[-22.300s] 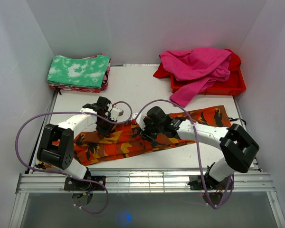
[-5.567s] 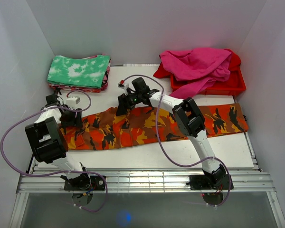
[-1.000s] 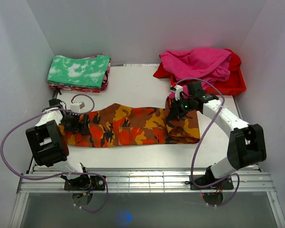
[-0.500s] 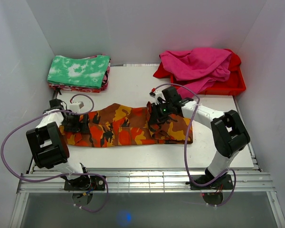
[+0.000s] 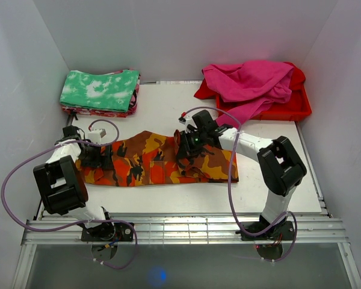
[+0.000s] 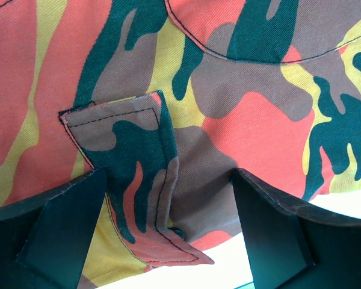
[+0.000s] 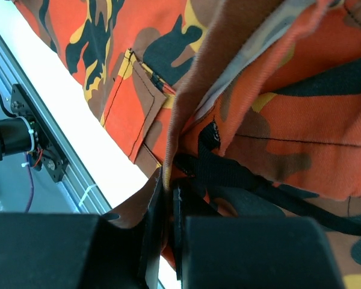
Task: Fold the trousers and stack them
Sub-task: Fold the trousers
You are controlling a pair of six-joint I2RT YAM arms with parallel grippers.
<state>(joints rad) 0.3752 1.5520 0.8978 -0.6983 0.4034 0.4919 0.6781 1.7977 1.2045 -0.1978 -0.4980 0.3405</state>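
The camouflage trousers (image 5: 150,161) lie across the middle of the table, their right part doubled back over the rest. My right gripper (image 5: 186,147) is shut on the cloth's edge (image 7: 171,144) and holds it above the middle of the garment; a black strap (image 7: 240,177) hangs by its fingers. At the left end my left gripper (image 5: 103,158) rests on the trousers with its jaws wide apart. Its wrist view shows a pocket flap (image 6: 138,144) and the cloth's lower edge between the fingers (image 6: 54,229), nothing pinched.
A folded green-and-white cloth stack (image 5: 100,91) sits at the back left. A red tray (image 5: 283,107) at the back right holds magenta and red garments (image 5: 249,84), one sleeve trailing onto the table. White walls close in the sides; a metal rail (image 5: 180,230) runs along the near edge.
My right gripper has carried the trousers' right end leftwards, from the right side to over the middle, so the folded part has grown. The left gripper has moved to the trousers' left end and opened.
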